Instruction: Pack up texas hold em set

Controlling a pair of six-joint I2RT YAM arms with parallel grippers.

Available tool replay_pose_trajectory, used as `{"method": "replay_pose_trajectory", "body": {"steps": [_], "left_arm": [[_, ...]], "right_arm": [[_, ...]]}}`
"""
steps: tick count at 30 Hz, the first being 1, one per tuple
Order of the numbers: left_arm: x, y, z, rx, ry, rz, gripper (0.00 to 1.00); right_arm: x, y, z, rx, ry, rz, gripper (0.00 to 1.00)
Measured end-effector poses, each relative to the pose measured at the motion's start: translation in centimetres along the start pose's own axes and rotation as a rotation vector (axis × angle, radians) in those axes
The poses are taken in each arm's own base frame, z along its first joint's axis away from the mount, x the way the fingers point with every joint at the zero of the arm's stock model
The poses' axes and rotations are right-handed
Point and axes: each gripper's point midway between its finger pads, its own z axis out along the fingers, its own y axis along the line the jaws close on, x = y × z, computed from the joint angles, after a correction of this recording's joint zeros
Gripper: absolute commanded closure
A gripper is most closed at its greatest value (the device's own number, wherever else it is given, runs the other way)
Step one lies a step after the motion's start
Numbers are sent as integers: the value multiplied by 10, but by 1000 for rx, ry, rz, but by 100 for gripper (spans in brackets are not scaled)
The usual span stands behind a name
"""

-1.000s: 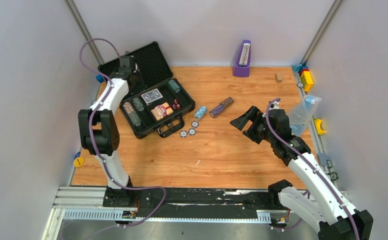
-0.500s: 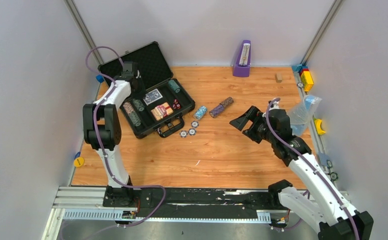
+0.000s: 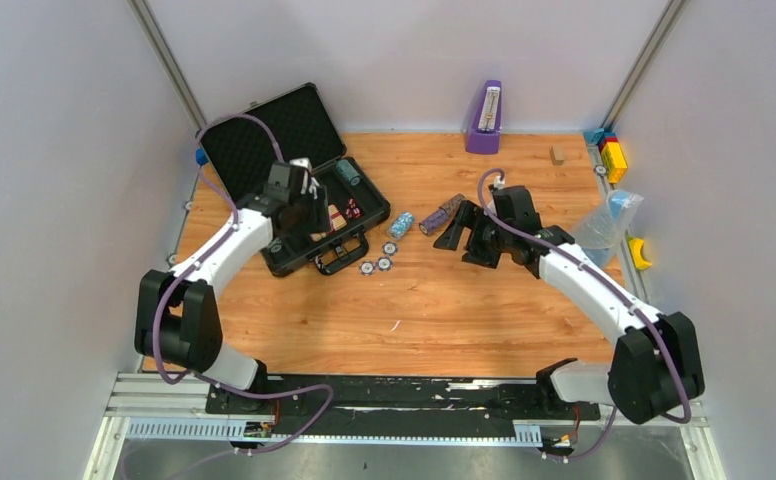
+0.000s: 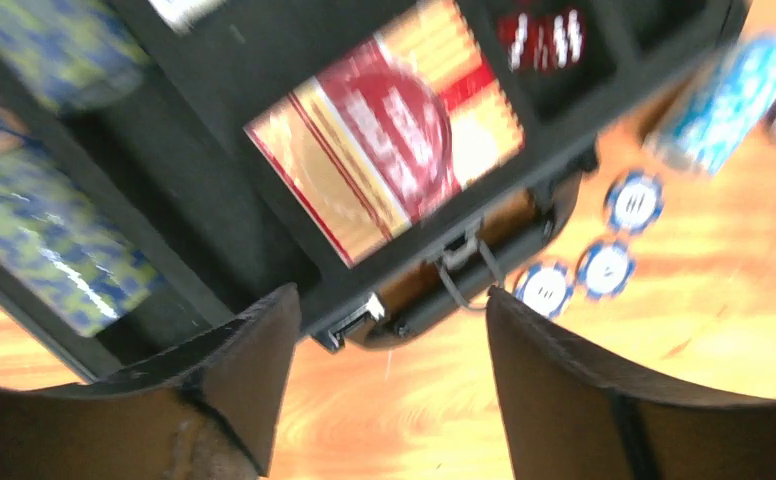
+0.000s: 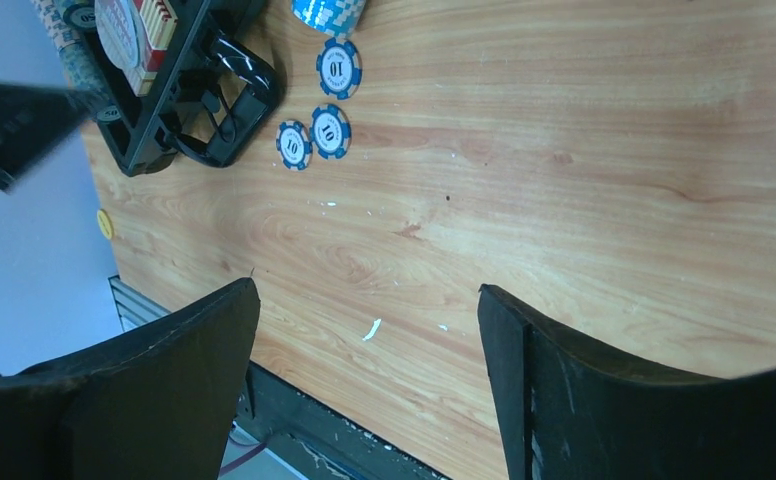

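The dark briefcase [image 3: 282, 158] lies open at the back left, holding chip rolls [image 4: 49, 235], a red and gold card deck [image 4: 389, 135] and red dice [image 4: 542, 35]. My left gripper [image 3: 312, 212] hovers open over the case's front part, above its handle [image 4: 464, 295], with nothing between its fingers. On the table to the right of the case lie a light blue chip roll [image 3: 401, 224], a purple chip roll [image 3: 442, 213] and three loose blue chips [image 5: 331, 130]. My right gripper [image 3: 464, 238] stands open and empty just right of the purple roll.
A purple metronome [image 3: 484, 118] stands at the back wall. Coloured toy blocks [image 3: 612, 152], a small wooden block [image 3: 557, 155] and a clear plastic bag [image 3: 604, 220] sit along the right edge. The case lid [image 3: 264, 130] stands upright behind the left gripper.
My left gripper swung from the case's back left corner to over its front and opened. The right gripper moved left, up to the purple roll.
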Motion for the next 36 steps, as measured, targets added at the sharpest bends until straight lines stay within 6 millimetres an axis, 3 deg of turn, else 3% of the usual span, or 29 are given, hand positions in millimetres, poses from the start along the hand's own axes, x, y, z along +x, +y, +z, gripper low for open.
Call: {"method": "replay_pose_trajectory", "body": {"steps": [2, 5, 7, 14, 22, 27, 32, 35, 36], "left_arm": [[32, -7, 5, 31, 49, 42, 3], [60, -7, 5, 70, 79, 76, 0], [67, -12, 0, 105, 62, 100, 1], [58, -40, -20, 225, -115, 188, 2], [66, -20, -43, 227, -336, 178, 2], [58, -8, -62, 216, -502, 145, 3], [50, 3, -81, 196, -627, 102, 4], [45, 11, -89, 172, -680, 73, 4], [43, 13, -92, 162, -695, 63, 5]], "right_arm": [[-2, 2, 6, 7, 10, -15, 19], [-6, 4, 17, 30, 12, -35, 19], [-6, 7, 26, 47, 17, -47, 19], [-17, 25, 69, 129, -17, 33, 21], [-48, 45, 117, 196, -144, 189, 27], [-56, 34, 144, 254, -183, 250, 29], [-52, 14, 173, 319, -177, 287, 32], [-49, 10, 194, 330, -153, 292, 42], [-49, 10, 200, 329, -147, 294, 50]]}}
